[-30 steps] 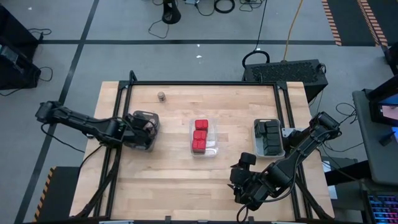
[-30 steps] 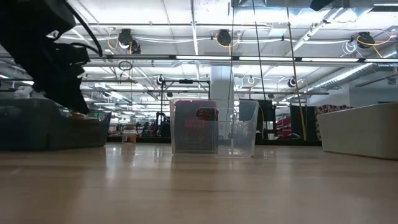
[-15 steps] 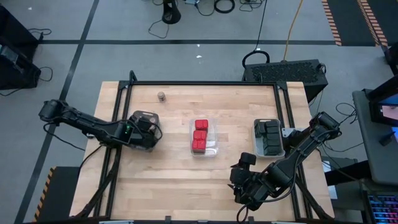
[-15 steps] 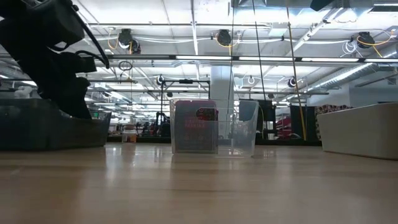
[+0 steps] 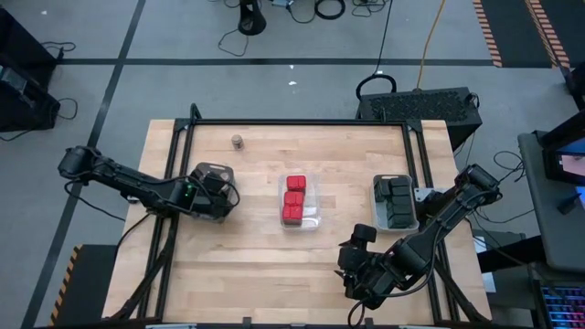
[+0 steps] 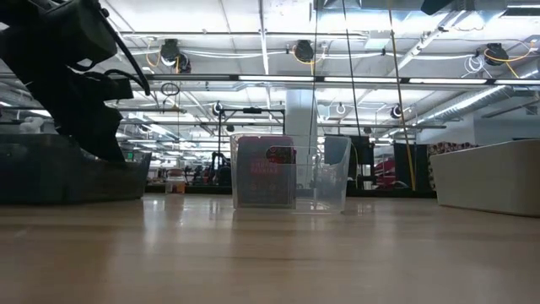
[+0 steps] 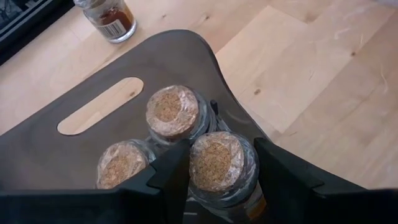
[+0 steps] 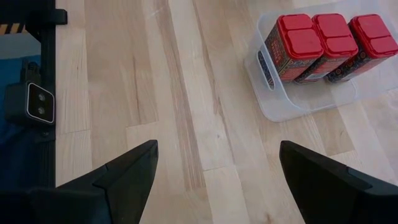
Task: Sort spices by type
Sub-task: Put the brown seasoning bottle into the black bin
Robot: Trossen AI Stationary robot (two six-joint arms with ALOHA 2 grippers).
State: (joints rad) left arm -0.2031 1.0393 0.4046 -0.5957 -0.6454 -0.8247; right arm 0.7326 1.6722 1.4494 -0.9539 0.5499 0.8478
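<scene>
A dark tray [image 5: 208, 174] at the table's left holds three cork-topped round jars. My left gripper [image 7: 222, 149] reaches down into it, shut on the nearest jar [image 7: 214, 163], with the other two jars [image 7: 172, 112] [image 7: 122, 163] beside it. One more jar [image 5: 237, 142] stands alone on the table near the far edge. Three red boxes [image 5: 293, 197] stand in a clear tray [image 5: 311, 219] at mid-table. Black boxes [image 5: 395, 199] fill a grey tray [image 5: 377, 185] at the right. My right gripper [image 8: 217, 180] hangs open above bare wood near the front edge. My left gripper pinches the jar's glass sides just below its cork top [image 7: 214, 158] between the two fingers [image 7: 177, 171]. The fingers slant down from the table's left. The jar stands upright inside the dark tray. Its bottom is hidden, so I cannot tell whether it rests on the tray floor.
The dark tray has a slot handle [image 7: 102, 106] in its rim. A black frame [image 5: 302, 122] runs along the table's far edge and sides. Bare wood lies between the trays and along the front of the table.
My left gripper has sunk with the jar into the dark tray. In the low view the jar has dropped behind the tray's wall. The gap between the fingers is unchanged.
</scene>
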